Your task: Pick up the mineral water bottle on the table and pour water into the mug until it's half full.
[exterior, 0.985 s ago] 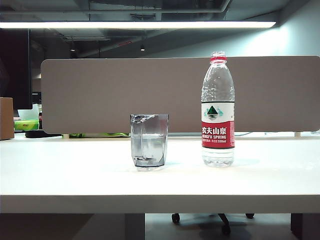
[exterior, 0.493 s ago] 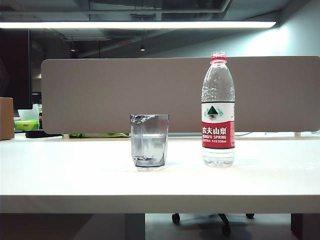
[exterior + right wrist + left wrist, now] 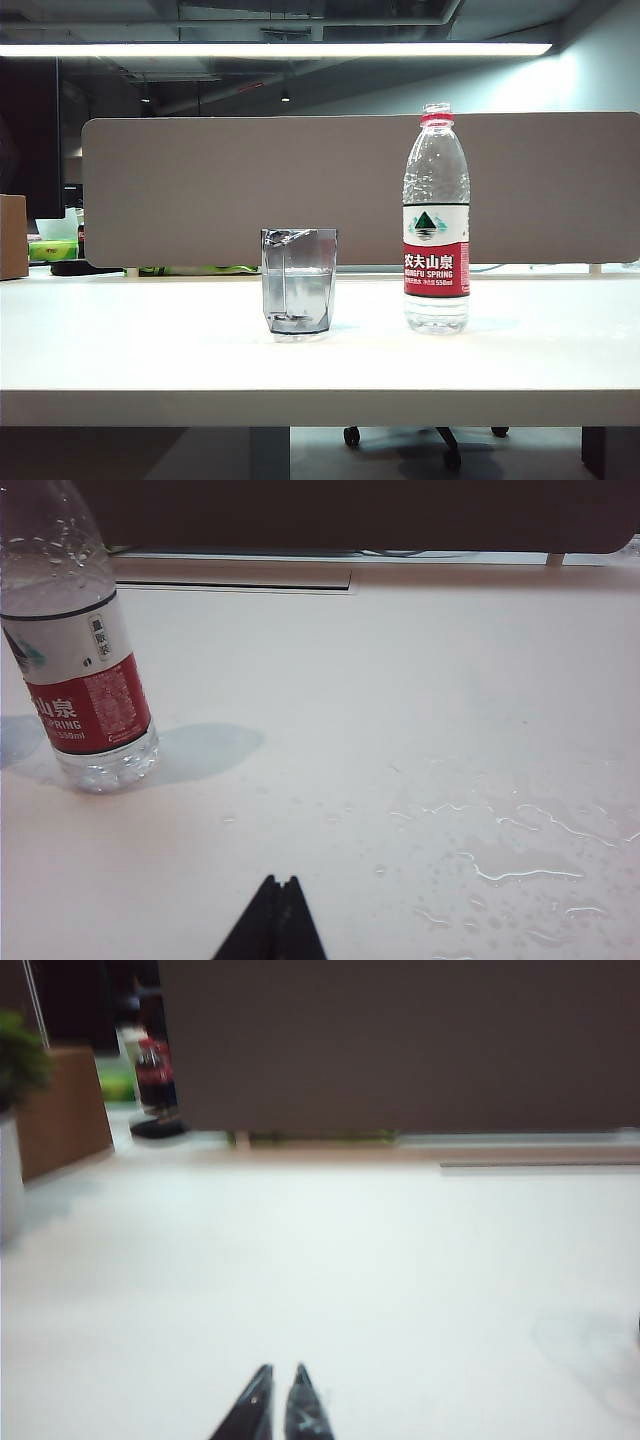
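The mineral water bottle (image 3: 436, 220) stands upright and uncapped on the white table (image 3: 150, 350), right of centre. Left of it, a little apart, stands the smoky-grey mug (image 3: 298, 283) with clear water (image 3: 298, 295) in it. Neither arm shows in the exterior view. In the right wrist view the bottle (image 3: 85, 680) stands well ahead and to one side of my right gripper (image 3: 280, 882), which is shut and empty above the table. My left gripper (image 3: 283, 1370) hovers low over bare tabletop, its tips almost together with nothing between them. The mug shows only faintly at the right edge of the left wrist view.
Spilled water (image 3: 520, 850) lies in puddles and drops on the table near my right gripper. A grey partition (image 3: 250, 190) closes off the back edge. At the far left are a brown box (image 3: 65, 1105), a potted plant (image 3: 15, 1060) and a dark bottle with a red label (image 3: 152, 1075).
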